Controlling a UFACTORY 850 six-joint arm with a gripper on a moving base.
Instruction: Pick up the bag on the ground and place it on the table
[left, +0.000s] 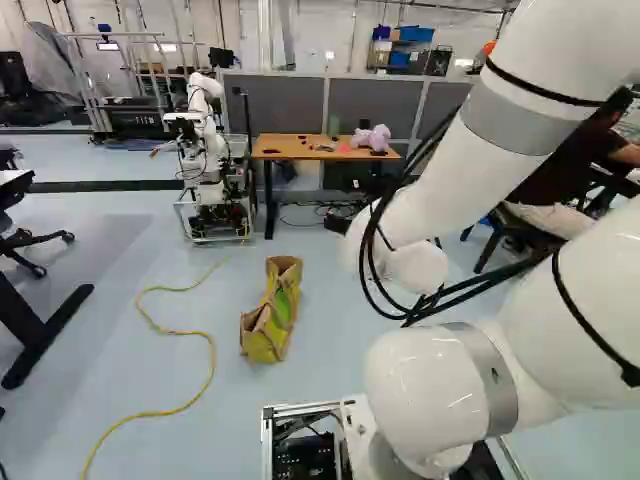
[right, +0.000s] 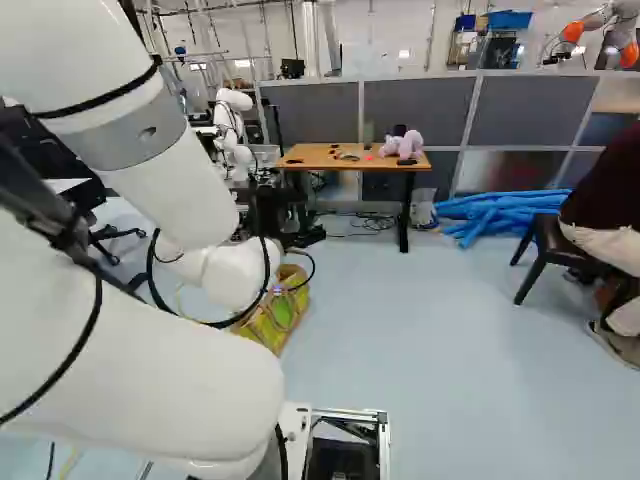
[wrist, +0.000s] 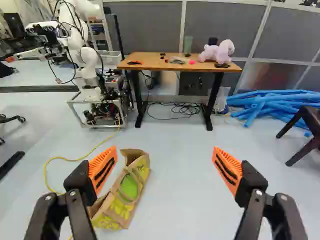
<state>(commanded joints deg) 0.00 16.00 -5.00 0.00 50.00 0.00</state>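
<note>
In the right base view my gripper (right: 308, 236) shows as a dark shape beyond the white wrist, partly hidden. The wrist view has the gripper (wrist: 165, 152) wide open, nothing between its orange pads. A yellow-green bag (wrist: 127, 192) with brown edges and handles is on the floor, lower than the gripper and toward one finger, which overlaps part of it. The left base view shows the bag (left: 277, 312) whole, left of my arm; in the right base view the arm and cables partly cover it. Farther ahead stands the wooden table (wrist: 145, 61), with the bag well short of it.
A pink-purple plush toy (wrist: 217, 51) and small items lie on the table. Another robot (left: 205, 150) stands beside it. A yellow cable (left: 212, 350) winds over the floor near the bag. Blue tubes (right: 490, 212) and a dark chair (right: 545, 250) are to the right.
</note>
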